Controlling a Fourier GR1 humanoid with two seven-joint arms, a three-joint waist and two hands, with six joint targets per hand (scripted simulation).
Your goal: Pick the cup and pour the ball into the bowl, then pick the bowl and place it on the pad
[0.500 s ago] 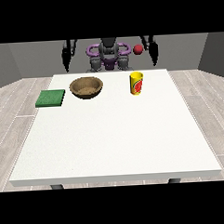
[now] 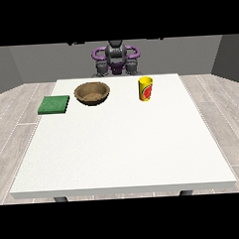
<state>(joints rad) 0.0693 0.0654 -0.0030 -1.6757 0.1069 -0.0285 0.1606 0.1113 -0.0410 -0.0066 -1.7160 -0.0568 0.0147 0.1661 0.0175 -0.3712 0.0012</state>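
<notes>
A yellow cup (image 2: pixel 145 89) with a red mark stands upright on the white table (image 2: pixel 123 146), at the far right of centre. A brown bowl (image 2: pixel 93 92) sits to its left, and a flat green pad (image 2: pixel 54 104) lies further left near the table's edge. No ball shows in this view; the cup's inside is hidden. The robot (image 2: pixel 116 59) stands behind the far edge. Only dark tips of the hand at the view's left (image 2: pixel 76 43) and the hand at the view's right (image 2: pixel 157 38) show at the picture's top, high above the table and far from every object.
Grey plank floor surrounds the table, with a grey wall behind the robot. The cup, bowl and pad all lie along the far strip of the table; the wide near part is bare white surface.
Both arms have risen from beside the torso to the picture's top. The red ball seen near the hand at the view's right no longer shows. Cup, bowl and pad have not moved.
</notes>
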